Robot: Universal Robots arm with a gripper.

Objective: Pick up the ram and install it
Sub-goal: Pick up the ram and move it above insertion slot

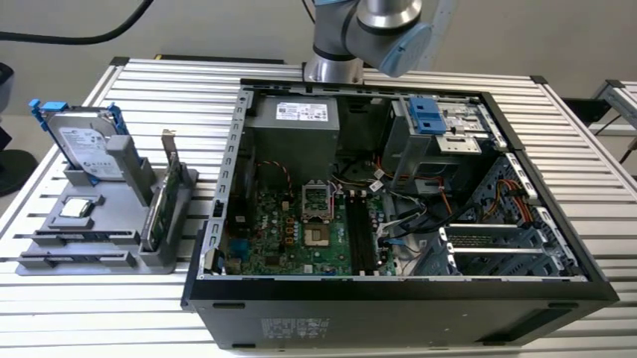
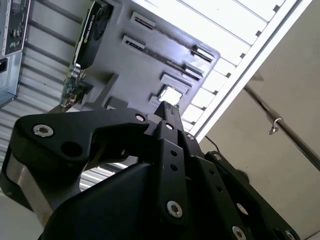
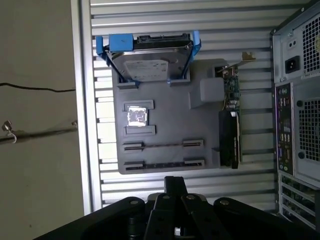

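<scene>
The ram (image 3: 163, 145) stands on edge as a thin dark stick in a slot of the grey holder (image 3: 165, 112), with a second such stick (image 3: 163, 164) in the slot beside it. In the exterior view the ram (image 1: 74, 237) sits at the holder's near end, on the exterior view's left. The second wrist view shows the ram (image 2: 167, 39) from a slant. My gripper (image 3: 175, 182) hangs well above the holder and apart from it. Its black fingers (image 2: 167, 112) are pressed together with nothing between them.
An open computer case (image 1: 398, 291) lies in the middle, with the motherboard's dark memory slots (image 1: 360, 231) inside. The holder also carries a silver hard drive with blue rails (image 1: 85, 142), a green expansion card (image 1: 164, 201) and a small square chip (image 1: 77, 209). My arm (image 1: 383, 30) is behind the case.
</scene>
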